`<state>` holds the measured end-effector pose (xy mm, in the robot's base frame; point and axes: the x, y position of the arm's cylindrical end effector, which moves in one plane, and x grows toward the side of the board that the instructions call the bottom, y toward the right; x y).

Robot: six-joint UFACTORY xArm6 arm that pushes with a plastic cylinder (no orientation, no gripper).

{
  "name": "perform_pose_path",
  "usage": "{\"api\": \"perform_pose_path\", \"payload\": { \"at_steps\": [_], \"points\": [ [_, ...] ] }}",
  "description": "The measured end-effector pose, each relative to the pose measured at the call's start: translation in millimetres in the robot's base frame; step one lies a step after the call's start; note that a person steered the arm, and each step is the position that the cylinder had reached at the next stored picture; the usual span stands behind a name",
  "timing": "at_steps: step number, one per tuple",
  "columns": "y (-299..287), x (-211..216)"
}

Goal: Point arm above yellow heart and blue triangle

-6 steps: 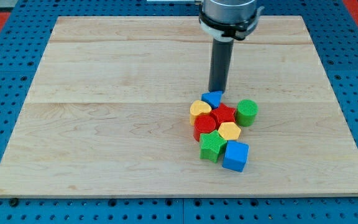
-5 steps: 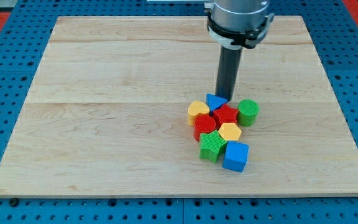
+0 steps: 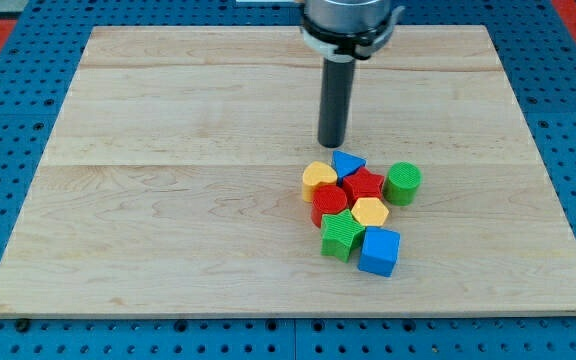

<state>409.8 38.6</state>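
Yellow heart (image 3: 319, 177) and blue triangle (image 3: 347, 162) sit side by side at the top edge of a tight cluster, right of the middle of the tabletop (image 3: 168, 200) and toward the view's bottom. In the one camera view we see my tip (image 3: 331, 145) resting on bare wood just above the gap between those 2 blocks, near them but not touching either. We carry no fingers at all — only a straight rod — so there is nothing to spread or pinch.

We judge the pointing to be nearly right; to do it well we should hold the tip centred over that gap and keep it off the blocks, since a nudge would shove the triangle into the red star (image 3: 364, 184) in front of it.

The blocks look like matte, hard pieces, several with ribbed sides — the green cylinder (image 3: 402, 183) at the view's right, a red cylinder-like block (image 3: 329, 203), a yellow hexagon (image 3: 369, 211), a second green block (image 3: 341, 235) and a blue cube (image 3: 379, 250). The tabletop is pale planked wood with visible grain, lying on a blue perforated base (image 3: 8, 150).
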Motion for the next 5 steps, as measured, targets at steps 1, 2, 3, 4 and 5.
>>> {"api": "perform_pose_path", "payload": {
  "at_steps": [1, 2, 3, 4, 5],
  "points": [
    [-14, 9],
    [-9, 15],
    [-4, 21],
    [-2, 25],
    [1, 25]
  ]
}}
